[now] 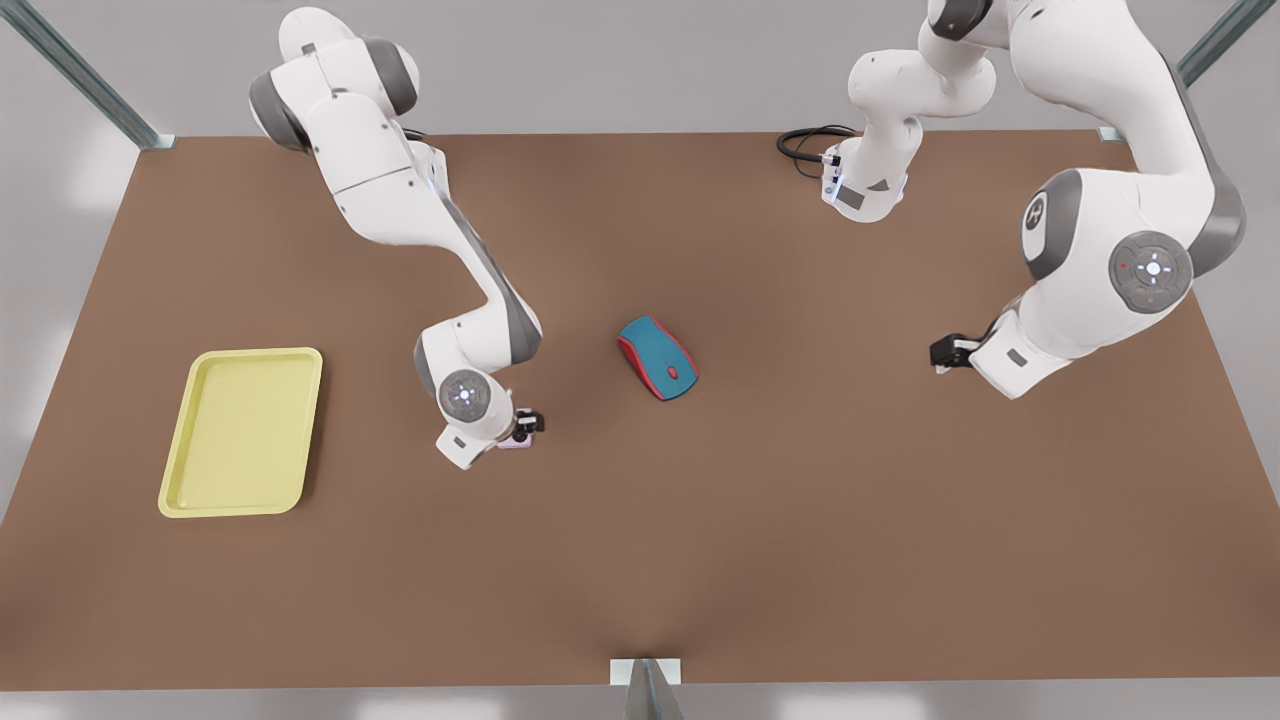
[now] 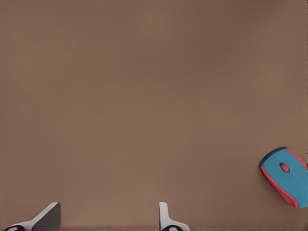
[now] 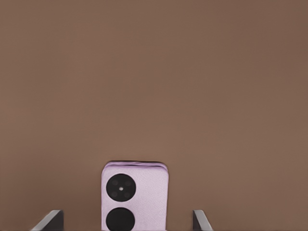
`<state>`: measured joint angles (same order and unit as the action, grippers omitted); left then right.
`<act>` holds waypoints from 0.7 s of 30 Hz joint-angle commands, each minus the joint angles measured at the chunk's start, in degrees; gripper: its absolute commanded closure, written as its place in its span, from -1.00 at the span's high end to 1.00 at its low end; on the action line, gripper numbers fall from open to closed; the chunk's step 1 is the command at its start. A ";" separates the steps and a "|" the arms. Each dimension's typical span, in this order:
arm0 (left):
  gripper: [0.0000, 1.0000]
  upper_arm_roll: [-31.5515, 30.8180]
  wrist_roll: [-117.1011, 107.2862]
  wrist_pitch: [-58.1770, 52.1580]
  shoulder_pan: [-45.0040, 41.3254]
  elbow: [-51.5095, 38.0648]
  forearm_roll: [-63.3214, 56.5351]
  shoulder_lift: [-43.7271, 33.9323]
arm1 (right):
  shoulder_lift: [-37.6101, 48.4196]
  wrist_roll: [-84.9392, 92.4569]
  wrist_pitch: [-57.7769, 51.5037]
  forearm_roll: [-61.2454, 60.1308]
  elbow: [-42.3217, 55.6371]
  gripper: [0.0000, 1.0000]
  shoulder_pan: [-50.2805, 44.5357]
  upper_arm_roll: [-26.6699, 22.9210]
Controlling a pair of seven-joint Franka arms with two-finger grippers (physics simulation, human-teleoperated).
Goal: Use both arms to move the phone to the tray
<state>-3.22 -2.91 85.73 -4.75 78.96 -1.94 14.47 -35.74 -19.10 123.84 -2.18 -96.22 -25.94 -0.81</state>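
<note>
Phone (image 1: 515, 440): it lies flat on the counter (image 1: 800, 520), camera circles up, on the tray side of the computer mouse (image 1: 657, 357) and a little nearer the counter's front edge.

Starting from the front view's left, the yellow tray (image 1: 255, 352) sits well beyond the phone from the mouse, with bare counter between them.

Next comes my right arm (image 1: 465, 395), low over the phone. In its wrist view the phone (image 3: 135, 197) sits between the jaws, which stand wide and clear of both long edges, gripping nothing yet.

I judge the phone light, rigid and slick. It is too thin to hook from above, so I would pinch it across the two long edges near mid-length, squarely, so it cannot pivot or squirt out.

The mouse is not part of this job.

Beyond the mouse from the phone, my left arm (image 1: 1040, 350) waits. Its jaws are spread and empty over bare counter, with the mouse (image 2: 286, 175) off to one side.
</note>
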 commanded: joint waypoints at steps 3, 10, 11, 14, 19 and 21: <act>1.00 -0.04 2.82 -0.38 0.01 -0.21 1.41 0.21 | -1.70 -1.12 9.67 0.60 -2.57 1.00 -0.07 -0.07; 1.00 -0.04 2.82 0.58 0.01 -0.21 1.85 1.17 | -2.76 -1.82 13.63 0.51 -3.97 1.00 -0.51 0.20; 1.00 -0.12 2.82 0.58 0.01 -0.21 1.85 1.44 | -2.85 -1.82 13.98 0.51 -3.97 1.00 -0.51 0.11; 1.00 -0.12 2.82 0.58 0.01 -0.21 1.94 1.53 | -3.02 -1.56 14.06 0.51 -3.97 1.00 -0.25 0.11; 1.00 -0.12 2.82 0.67 0.01 -0.21 1.94 1.96 | -1.62 -1.29 15.90 0.34 -7.75 1.00 -0.60 0.11; 1.00 -0.12 2.82 0.67 0.01 -0.21 1.94 2.05 | -1.88 -1.29 17.32 0.34 -8.54 1.00 -0.69 0.20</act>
<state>-3.33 -0.96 86.34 -4.75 78.78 0.04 16.59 -37.55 -20.38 138.57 -1.72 -104.52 -26.57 -0.64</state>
